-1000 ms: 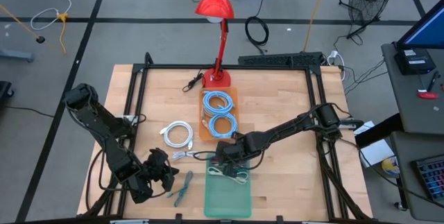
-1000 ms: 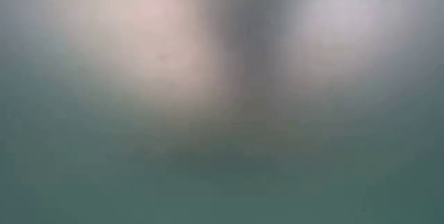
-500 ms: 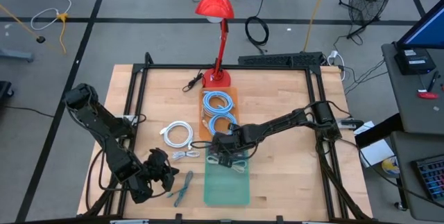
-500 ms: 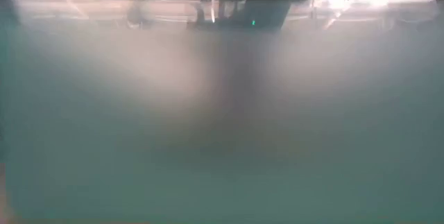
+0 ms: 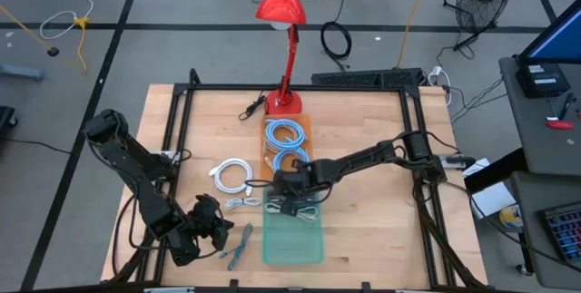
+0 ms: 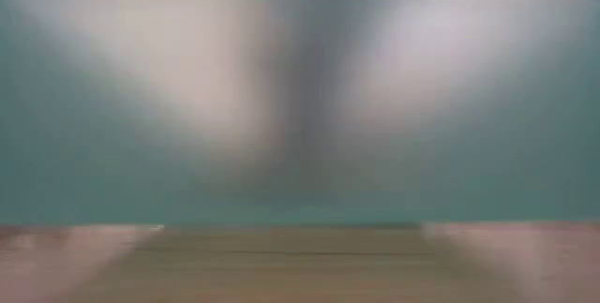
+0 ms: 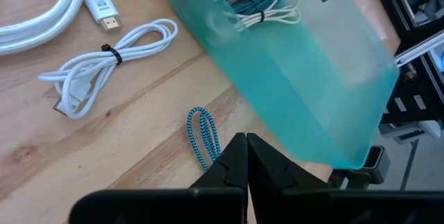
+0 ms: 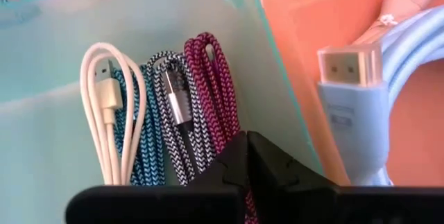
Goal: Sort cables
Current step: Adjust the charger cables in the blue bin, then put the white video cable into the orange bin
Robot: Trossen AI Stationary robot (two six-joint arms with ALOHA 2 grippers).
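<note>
The right gripper (image 5: pixel 289 204), pinched shut and holding nothing, sits right at the green bin (image 5: pixel 295 243) wall by the bundled cables (image 8: pixel 166 113), so it could knock the bin crooked.

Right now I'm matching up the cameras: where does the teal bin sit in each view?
High view: teal bin at lower centre, just below the orange tray.
Low view: its blurred teal wall fills most of the picture.
Left wrist view: upper right.
Right wrist view: left and centre.
Shared landmark: the white cable bundle inside it.
</note>
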